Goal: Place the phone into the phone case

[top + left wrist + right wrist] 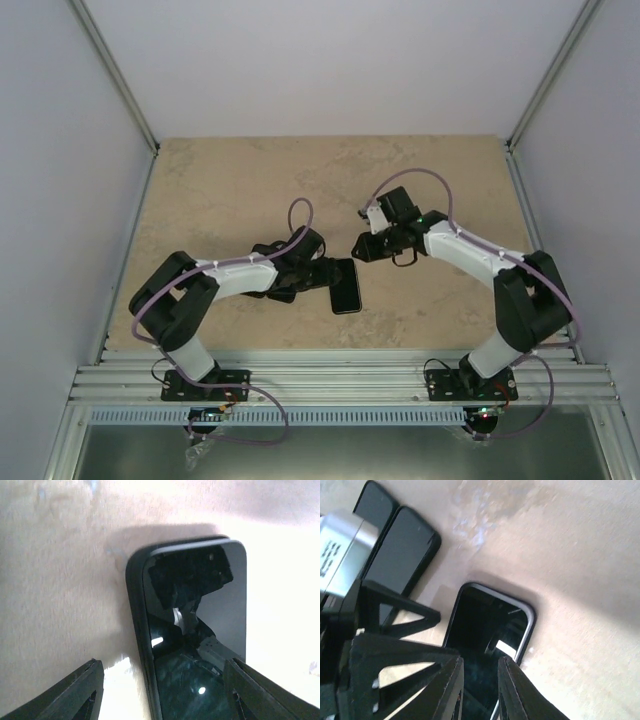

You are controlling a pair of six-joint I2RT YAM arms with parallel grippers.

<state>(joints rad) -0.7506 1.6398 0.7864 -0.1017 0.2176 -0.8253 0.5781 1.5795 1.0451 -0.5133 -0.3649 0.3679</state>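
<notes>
lying flat and screen up on the tan table [230,190], the phone [346,286] sits between the two arms, closer to the front edge than to the back wall. its glossy glass mirrors the tools above it. in the left wrist view a dark raised rim, which looks like the phone case [134,630], hugs the phone's left side and far end. i cannot tell if that rim is seated all the way round.

the left gripper [162,662] comes in from the left, low over the phone. its jaws stand wide apart, one on each side of the phone's near part. bare table shows between the left finger and the rim, and nothing is clamped.

the right gripper [481,659] hangs just past the phone's far end in the overhead view. its two fingers are parted by a narrow gap with nothing between them, and a rounded corner of the phone shows on the table beyond the tips. two dark flat shapes at the upper left of the right wrist view are too unclear to name.
</notes>
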